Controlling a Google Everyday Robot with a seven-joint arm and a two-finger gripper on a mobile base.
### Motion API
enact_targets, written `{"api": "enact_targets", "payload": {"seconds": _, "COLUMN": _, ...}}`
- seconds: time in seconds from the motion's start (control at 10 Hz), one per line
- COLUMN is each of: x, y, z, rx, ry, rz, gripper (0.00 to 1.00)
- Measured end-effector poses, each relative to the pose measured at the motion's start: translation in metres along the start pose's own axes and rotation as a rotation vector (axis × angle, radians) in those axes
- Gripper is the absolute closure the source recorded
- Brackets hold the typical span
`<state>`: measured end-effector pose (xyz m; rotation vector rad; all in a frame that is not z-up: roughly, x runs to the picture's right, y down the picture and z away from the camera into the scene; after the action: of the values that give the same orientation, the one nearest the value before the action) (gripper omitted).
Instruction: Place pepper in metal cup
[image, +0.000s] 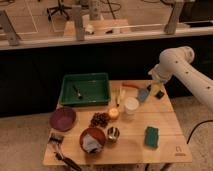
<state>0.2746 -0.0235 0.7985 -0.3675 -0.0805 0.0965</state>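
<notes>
The pepper (131, 85), slim and red-orange, lies at the back edge of the wooden table, right of the green tray. The metal cup (113, 133), small and shiny, stands near the front, between the red-brown bowl (92, 139) and the green sponge (151, 136). My white arm comes in from the right. Its gripper (154, 88) hangs over the table's back right corner, just right of the pepper, open and holding nothing. It is far from the metal cup.
A green tray (85, 90) holding a small utensil sits at the back left. A purple bowl (63, 118), dark grapes (100, 119), a yellow fruit (113, 113) and a white cup (131, 106) fill the middle. A bluish item (143, 94) lies below the gripper. A brush (60, 145) lies front left.
</notes>
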Motion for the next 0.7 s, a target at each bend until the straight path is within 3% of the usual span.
{"api": "enact_targets", "payload": {"seconds": 0.4, "x": -0.002, "y": -0.002, "z": 0.005, "rx": 0.013, "ry": -0.015, "rz": 0.027, "gripper": 0.20}}
{"api": "enact_targets", "payload": {"seconds": 0.5, "x": -0.004, "y": -0.007, "z": 0.016, "rx": 0.010, "ry": -0.033, "rz": 0.045, "gripper": 0.20}}
{"api": "enact_targets", "payload": {"seconds": 0.7, "x": -0.031, "y": -0.016, "z": 0.044, "rx": -0.013, "ry": -0.064, "rz": 0.045, "gripper": 0.20}}
